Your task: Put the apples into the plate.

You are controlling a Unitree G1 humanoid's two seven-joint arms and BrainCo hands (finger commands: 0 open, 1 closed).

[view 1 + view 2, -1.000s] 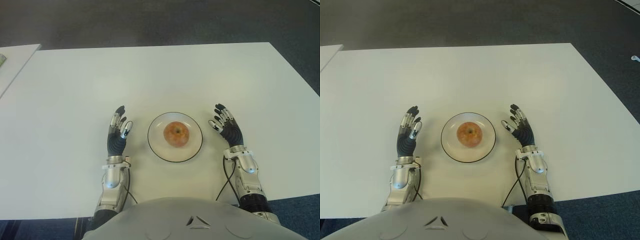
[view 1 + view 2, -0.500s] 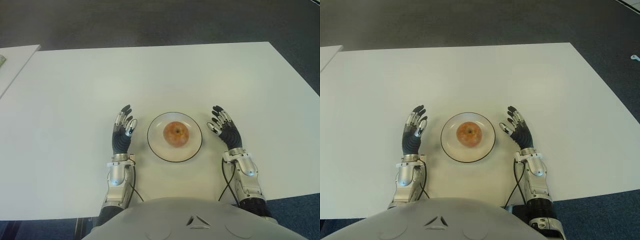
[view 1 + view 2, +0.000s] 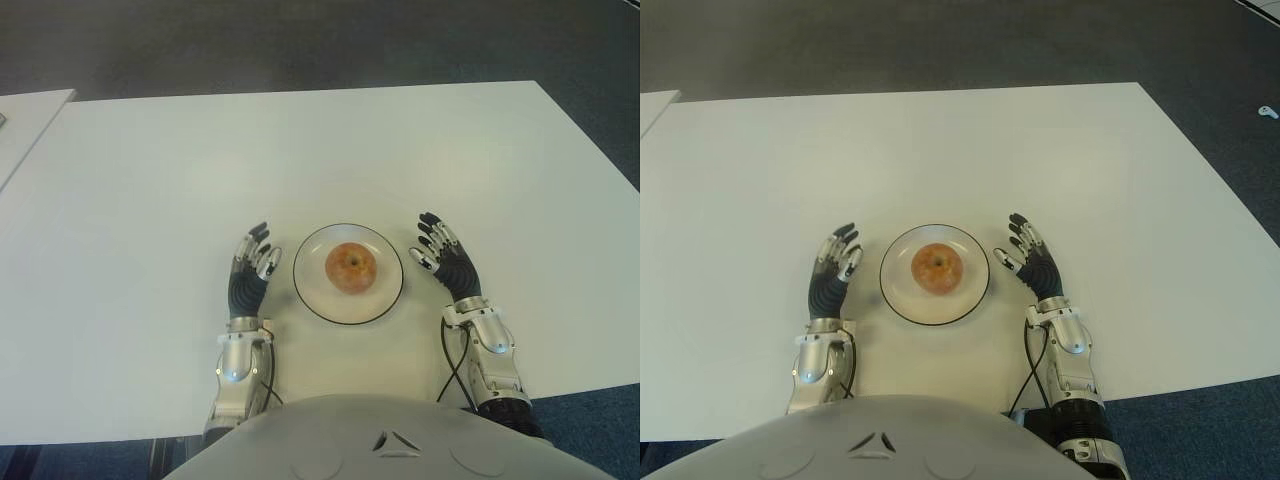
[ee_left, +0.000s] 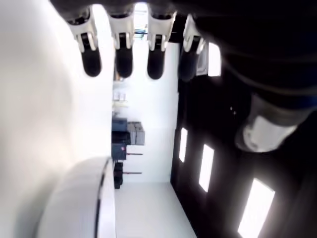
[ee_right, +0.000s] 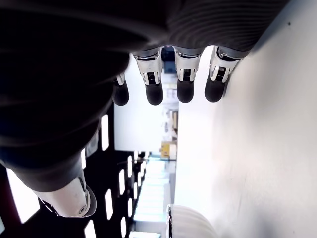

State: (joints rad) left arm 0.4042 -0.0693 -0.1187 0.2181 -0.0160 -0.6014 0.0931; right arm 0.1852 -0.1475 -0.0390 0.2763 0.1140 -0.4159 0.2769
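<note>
No legible text, label, brand, number or sign on anything in view.

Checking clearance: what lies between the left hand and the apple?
Only bare table and the plate rim separate the open left hand from the apple, per both eye views.

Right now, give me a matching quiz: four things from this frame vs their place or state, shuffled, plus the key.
Things:
1. apple
2. plate
3. left hand
4. right hand

Places or states:
A. open, on the plate's right
B. on the white table, between the hands
C. open, on the plate's left
D. sits in the plate

Pairs: 1-D, 2-B, 3-C, 4-A
</note>
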